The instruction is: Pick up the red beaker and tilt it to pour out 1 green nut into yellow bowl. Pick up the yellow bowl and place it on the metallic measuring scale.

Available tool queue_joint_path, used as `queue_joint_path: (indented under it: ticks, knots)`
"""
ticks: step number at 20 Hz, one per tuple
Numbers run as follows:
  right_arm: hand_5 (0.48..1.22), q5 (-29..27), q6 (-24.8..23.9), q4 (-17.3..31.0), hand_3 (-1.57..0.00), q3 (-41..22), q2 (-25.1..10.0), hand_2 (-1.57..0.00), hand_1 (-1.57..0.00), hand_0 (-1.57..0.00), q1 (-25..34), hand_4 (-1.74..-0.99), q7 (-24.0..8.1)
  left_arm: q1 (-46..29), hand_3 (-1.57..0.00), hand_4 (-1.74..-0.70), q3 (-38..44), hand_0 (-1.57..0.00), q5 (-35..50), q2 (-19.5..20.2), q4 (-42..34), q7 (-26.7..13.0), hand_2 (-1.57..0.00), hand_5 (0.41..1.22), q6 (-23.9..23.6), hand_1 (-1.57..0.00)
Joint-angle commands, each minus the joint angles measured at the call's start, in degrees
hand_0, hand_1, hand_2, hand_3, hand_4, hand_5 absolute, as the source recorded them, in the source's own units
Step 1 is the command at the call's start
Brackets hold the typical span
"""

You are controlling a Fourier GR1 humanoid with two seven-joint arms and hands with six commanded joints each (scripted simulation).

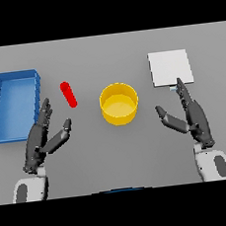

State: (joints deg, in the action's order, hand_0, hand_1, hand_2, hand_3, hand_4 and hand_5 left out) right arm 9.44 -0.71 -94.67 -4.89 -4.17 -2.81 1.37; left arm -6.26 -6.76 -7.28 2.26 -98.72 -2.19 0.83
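I see both hands, left [41,138] and right [192,116], open and empty, flanking the bowl [119,103]; beaker [68,94] lies near left.

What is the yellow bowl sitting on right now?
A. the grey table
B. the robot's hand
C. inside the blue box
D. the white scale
A. The yellow bowl stands on the bare grey table, between the red beaker and the scale, touching neither, and both the left hand and the right hand are away from it.
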Motion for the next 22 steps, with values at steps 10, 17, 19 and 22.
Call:
queue_joint_path:
  ticks: [10,17,19,22]
  knots:
    - [0.623,-3.43,3.29,0.29,0.0,0.79,-0.76,0.0,0.0,0.0,0.33,-1.295,2.8,8.22,0.0,-1.21,2.19,0.0,-1.13,-0.27,10.23,-0.6,0.0,0.664,-1.32,0.0]
    - [0.625,-2.97,2.55,-0.16,0.0,0.93,-0.59,0.0,0.0,0.0,0.36,-1.297,1.91,20.73,0.0,-1.22,5.97,0.0,-1.4,-0.91,25.73,3.38,0.0,0.638,-3.31,0.0]
    - [0.631,-3.12,2.49,0.53,0.0,1.23,-0.53,0.0,0.0,0.0,0.59,-1.303,1.77,24.0,0.0,-1.23,7.1,0.0,-1.48,-1.02,29.86,4.65,0.0,0.635,-4.11,0.0]
    - [0.634,-1.98,2.02,0.6,0.0,0.97,-0.8,0.0,0.0,0.0,0.35,-1.299,1.77,27.46,0.0,-1.22,7.22,0.0,-3.19,-1.03,35.29,6.2,0.0,0.635,-5.21,0.0]
